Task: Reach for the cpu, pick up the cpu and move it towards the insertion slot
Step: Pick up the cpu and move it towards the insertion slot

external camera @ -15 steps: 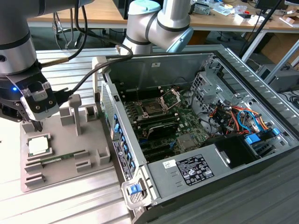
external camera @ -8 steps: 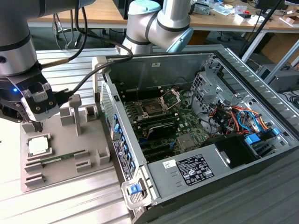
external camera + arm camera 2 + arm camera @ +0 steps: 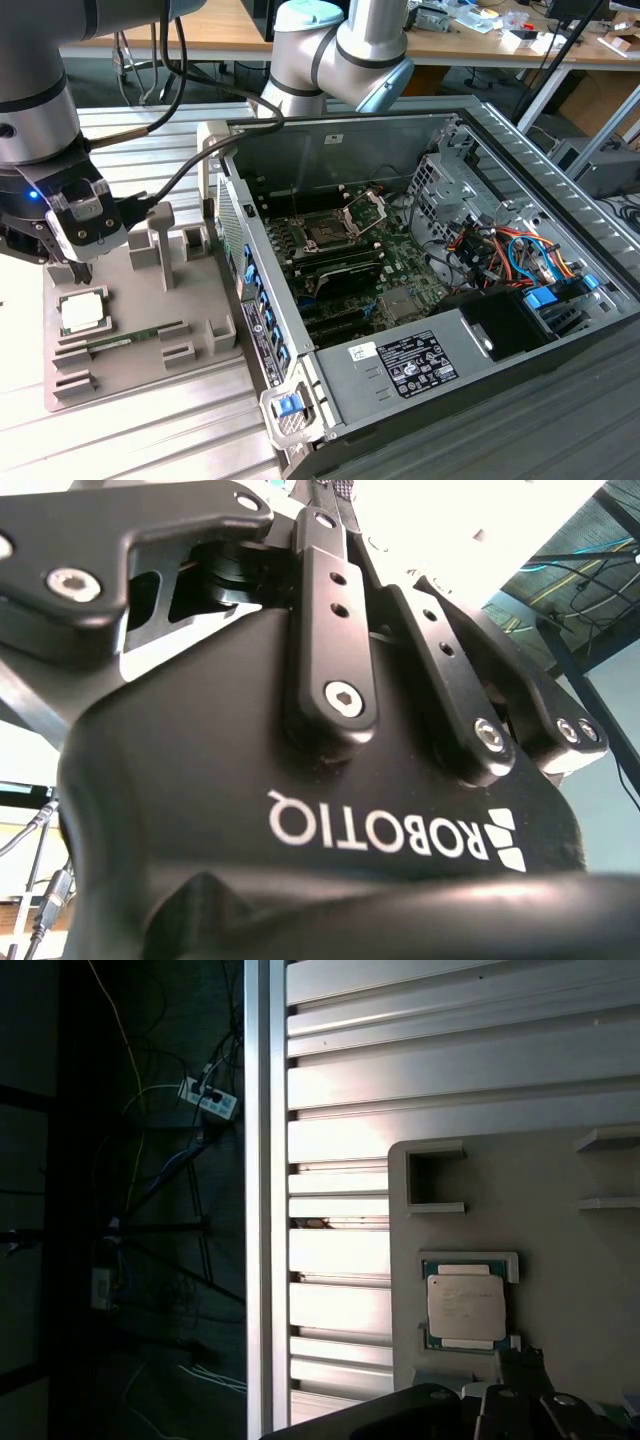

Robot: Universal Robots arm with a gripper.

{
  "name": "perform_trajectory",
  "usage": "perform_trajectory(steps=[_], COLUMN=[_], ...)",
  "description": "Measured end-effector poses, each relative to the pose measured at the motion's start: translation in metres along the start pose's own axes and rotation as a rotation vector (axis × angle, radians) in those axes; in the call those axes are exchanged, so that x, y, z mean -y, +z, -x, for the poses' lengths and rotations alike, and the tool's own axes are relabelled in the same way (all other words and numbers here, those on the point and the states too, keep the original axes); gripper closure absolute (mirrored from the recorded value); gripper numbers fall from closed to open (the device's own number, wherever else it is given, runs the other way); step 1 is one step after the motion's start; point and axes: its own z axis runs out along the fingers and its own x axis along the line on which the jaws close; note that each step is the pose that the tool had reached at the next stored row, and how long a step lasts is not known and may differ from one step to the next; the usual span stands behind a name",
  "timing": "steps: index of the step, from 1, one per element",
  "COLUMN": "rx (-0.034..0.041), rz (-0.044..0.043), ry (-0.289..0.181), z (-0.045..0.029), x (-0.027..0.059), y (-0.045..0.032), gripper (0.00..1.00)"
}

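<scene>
hovering gripper [image 3: 79, 268] just above the cpu [image 3: 82, 312] (in grey tray [image 3: 140, 365])

The cpu [image 3: 466, 1310] seemingly sits in a grey fixture [image 3: 540, 1190].

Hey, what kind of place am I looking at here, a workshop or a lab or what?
Probably a robotics lab or test bench: a robot arm hangs over a grey fixture tray holding the cpu, beside an open computer case on a slatted metal table, with cluttered wooden desks behind.
</scene>
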Motion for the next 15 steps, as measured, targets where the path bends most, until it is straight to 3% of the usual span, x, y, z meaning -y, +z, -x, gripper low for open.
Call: perform_trajectory(steps=[15], rx=[0.0], rz=[0.0], ry=[0.0], z=[0.0], x=[0.0], y=[0.0037], gripper=[0.9])
